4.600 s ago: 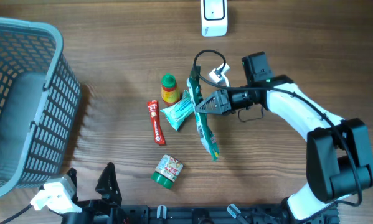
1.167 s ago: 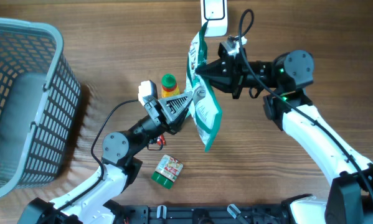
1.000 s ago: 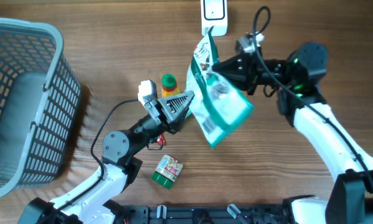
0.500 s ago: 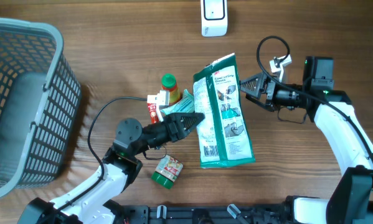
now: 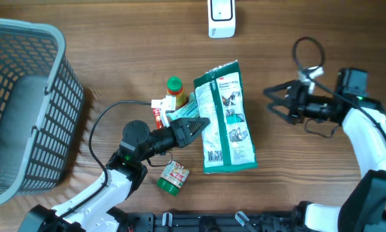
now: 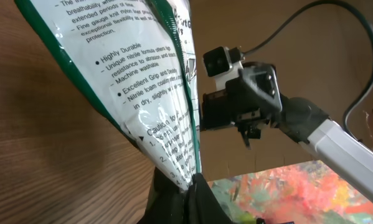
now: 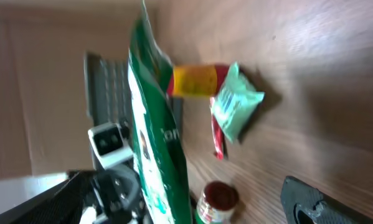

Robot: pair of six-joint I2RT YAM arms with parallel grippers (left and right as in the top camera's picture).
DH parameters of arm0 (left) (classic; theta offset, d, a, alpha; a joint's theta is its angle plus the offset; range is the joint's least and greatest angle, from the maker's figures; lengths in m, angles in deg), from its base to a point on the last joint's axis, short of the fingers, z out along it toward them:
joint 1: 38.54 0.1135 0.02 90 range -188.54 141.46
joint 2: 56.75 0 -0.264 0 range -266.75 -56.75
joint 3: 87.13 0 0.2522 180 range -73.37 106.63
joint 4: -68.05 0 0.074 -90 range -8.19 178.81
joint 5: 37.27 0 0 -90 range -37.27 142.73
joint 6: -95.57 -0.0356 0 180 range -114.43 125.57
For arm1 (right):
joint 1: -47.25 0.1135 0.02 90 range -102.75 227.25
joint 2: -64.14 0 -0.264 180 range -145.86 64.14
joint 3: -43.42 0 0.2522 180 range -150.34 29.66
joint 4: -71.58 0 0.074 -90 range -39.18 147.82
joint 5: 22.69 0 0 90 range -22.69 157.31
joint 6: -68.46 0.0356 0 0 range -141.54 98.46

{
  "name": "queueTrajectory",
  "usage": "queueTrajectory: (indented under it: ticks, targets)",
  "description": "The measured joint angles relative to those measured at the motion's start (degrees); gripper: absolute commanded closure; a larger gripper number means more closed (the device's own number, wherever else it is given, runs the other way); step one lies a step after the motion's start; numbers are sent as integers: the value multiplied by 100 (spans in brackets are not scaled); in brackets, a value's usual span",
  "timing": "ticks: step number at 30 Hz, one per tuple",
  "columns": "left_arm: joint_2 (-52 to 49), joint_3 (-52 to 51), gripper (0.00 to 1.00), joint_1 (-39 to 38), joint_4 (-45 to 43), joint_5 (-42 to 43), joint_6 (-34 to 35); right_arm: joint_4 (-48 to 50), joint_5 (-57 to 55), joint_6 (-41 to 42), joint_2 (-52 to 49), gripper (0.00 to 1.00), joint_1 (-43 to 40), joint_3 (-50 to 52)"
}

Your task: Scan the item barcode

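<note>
A bottle [image 5: 174, 91] and a jar [image 5: 174, 176] crowd the green packet's [image 5: 226, 119] left side. The left gripper [image 5: 204, 121] pinches its left edge; the right gripper [image 5: 272, 103], wide and empty, stands apart on the packet's right.

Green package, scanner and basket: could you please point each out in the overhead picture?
Green package [image 5: 226, 116], overhead view, middle of its printed face.
Scanner [image 5: 221, 19], overhead view, its white body.
Basket [image 5: 58, 109], overhead view, its mesh side wall.

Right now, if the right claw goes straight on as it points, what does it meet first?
Most likely the green bag, pinched at its edge by the left claw. The open right claw points left at it, with only bare table between. Height is hard to judge.
</note>
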Motion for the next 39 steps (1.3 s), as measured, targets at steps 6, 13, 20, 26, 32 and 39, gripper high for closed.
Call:
queueTrajectory:
  ticks: [6, 13, 20, 26, 32, 39]
  targets:
    - [0, 0, 96, 0, -151, -39, 2, 509, -302, 9, 0, 11, 1239, 61]
    - [0, 0, 96, 0, -192, -195, 11, 1064, -365, 623, 0, 66, 2070, 227]
    - [-2, 0, 0, 0, -42, -240, 31, 955, -323, 306, 0, 96, 1963, 227]
    - [11, 0, 0, 0, 155, -168, -37, 903, -76, 151, 0, 95, 1373, 227]
    - [737, 15, 0, -494, 695, -20, -710, 931, 903, 592, 0, 96, 807, 229]
    - [933, 33, 0, -1023, 2192, -487, -1045, 1119, 1921, 1537, 702, 96, 743, 260]
